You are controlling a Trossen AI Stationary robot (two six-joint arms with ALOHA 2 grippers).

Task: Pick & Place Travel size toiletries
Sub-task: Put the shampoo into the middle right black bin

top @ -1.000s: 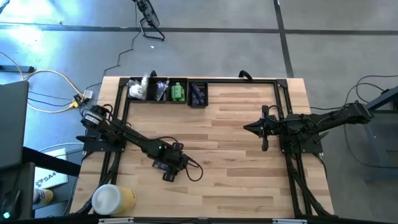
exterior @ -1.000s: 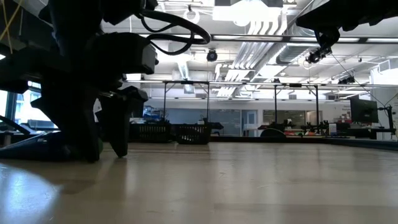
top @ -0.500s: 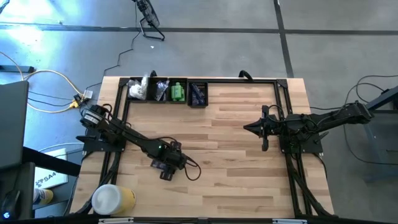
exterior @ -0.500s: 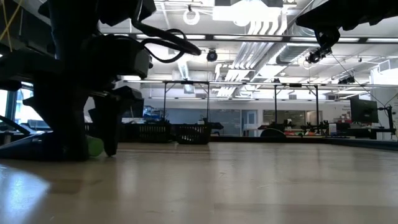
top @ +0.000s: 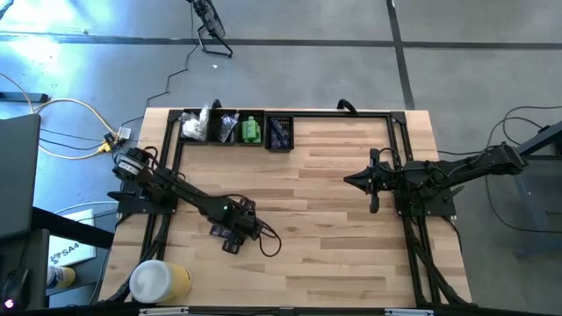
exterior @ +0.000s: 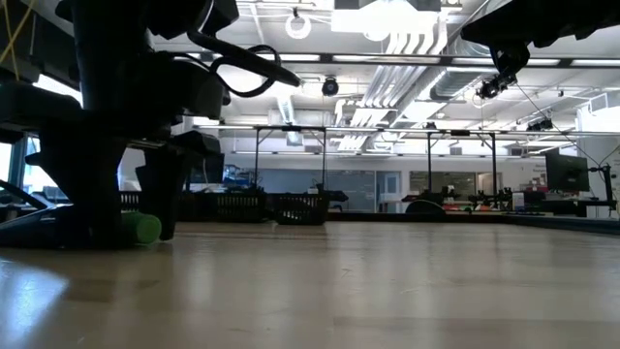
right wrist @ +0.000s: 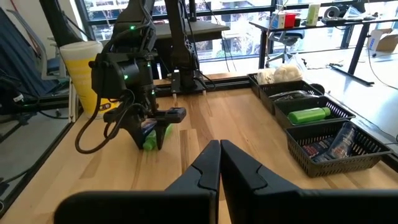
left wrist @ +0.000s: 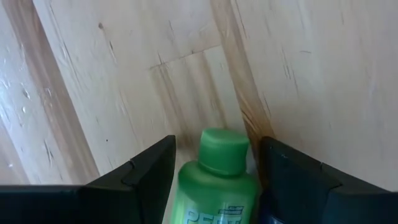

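The left pincer (top: 230, 245) has slid leftward along the table (top: 334, 228), still part open around the green bottle (left wrist: 219, 177).

Green bottle (left wrist: 217, 180) with matching green cap and pale lettering, between the dark, near-black fingers (left wrist: 134, 177) of the left gripper (left wrist: 214, 167). Table (top: 334, 263) under it light wood, tan and cream planks with brown grain streaks. Far from that gripper: black mesh baskets (top: 230, 129) holding white packets (top: 195, 127), another green bottle (top: 252, 130), dark purple sachets (top: 279, 132). Nearer it, large cylinder (top: 159, 282), white top, yellow side. Right gripper (right wrist: 219, 158) black.
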